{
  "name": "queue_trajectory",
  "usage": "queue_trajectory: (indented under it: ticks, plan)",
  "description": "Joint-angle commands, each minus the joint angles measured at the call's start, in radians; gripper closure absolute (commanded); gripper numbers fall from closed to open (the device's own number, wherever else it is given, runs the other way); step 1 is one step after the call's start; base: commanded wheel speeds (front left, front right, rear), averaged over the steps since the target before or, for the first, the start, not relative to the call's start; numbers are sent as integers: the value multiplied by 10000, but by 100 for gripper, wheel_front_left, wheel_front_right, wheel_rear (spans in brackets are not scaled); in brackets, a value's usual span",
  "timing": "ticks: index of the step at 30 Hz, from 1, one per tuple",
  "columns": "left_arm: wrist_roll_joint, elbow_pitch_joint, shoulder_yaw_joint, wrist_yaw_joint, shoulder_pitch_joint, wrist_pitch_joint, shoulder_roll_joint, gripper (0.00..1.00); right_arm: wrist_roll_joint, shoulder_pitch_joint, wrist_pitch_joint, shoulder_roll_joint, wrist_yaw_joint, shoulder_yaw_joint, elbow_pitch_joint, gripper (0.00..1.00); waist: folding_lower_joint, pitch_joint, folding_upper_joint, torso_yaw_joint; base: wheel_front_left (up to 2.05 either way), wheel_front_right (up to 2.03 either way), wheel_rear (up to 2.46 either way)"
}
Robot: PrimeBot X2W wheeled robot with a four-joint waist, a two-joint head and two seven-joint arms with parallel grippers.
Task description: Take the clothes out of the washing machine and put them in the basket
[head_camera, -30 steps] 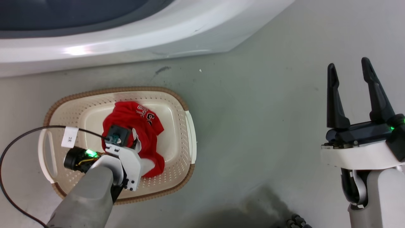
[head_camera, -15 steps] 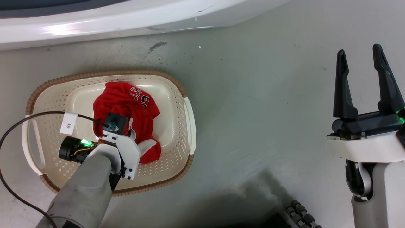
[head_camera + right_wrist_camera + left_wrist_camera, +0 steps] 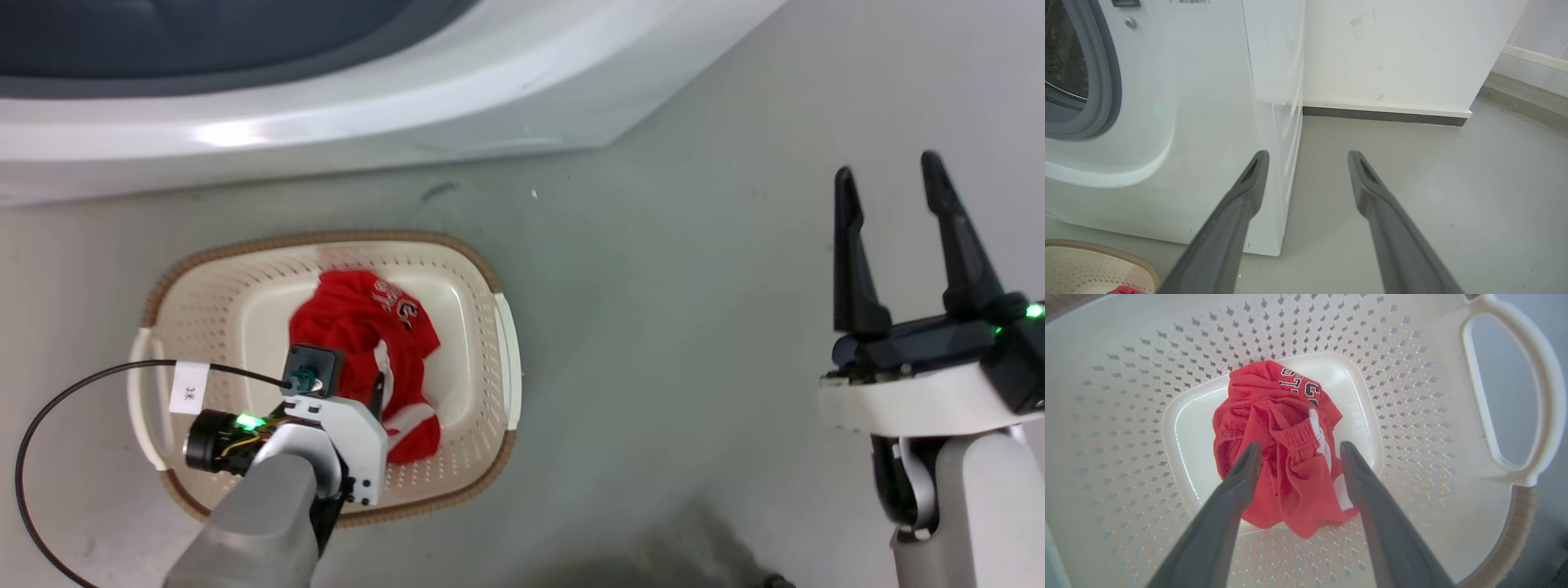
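A red heap of clothes (image 3: 359, 335) with white trim and lettering lies on the floor of the cream basket (image 3: 482, 343), which stands on the ground before the washing machine (image 3: 343, 122). My left arm reaches down into the basket. In the left wrist view my left gripper (image 3: 1299, 451) is open, its two fingers straddling the clothes (image 3: 1274, 416) with the basket wall (image 3: 1412, 396) all around. My right gripper (image 3: 890, 188) is open and holds nothing, out to the right over bare floor. The right wrist view has my right gripper (image 3: 1308, 157) pointing at the washing machine's (image 3: 1188, 102) corner.
A black cable (image 3: 49, 408) with a white tag loops from my left wrist over the basket's left side. The machine's grey door ring (image 3: 1106, 81) is at the left of the right wrist view, a white wall with dark skirting (image 3: 1384, 116) behind. Grey floor (image 3: 669, 327) spreads right of the basket.
The head camera has shifted, so the whole picture moved up and then back down. Relative to the basket, the clothes and my left gripper stay about where they were. The right gripper stays open.
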Motion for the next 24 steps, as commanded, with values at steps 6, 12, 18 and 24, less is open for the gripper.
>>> queue_trajectory:
  ticks: [6,12,18,24]
  plan:
    - [365,-1900,931,601,1279,-52,148,0,-132,590,-26,12,-7,162,234,0,-1,-1627,0,404,0,0,0]
    - [997,-3409,2164,883,2520,-54,169,0,-194,1121,-26,12,-7,269,411,0,-1,-2699,0,546,0,0,0]
    - [1719,-4762,3363,1020,3567,-55,0,0,-250,1588,-28,12,-7,275,551,0,-1,-3523,0,678,0,0,0]
    - [2604,-6379,4900,1017,4680,-56,-380,0,-266,1992,-28,13,-7,279,612,0,-1,-4266,0,795,0,0,0]
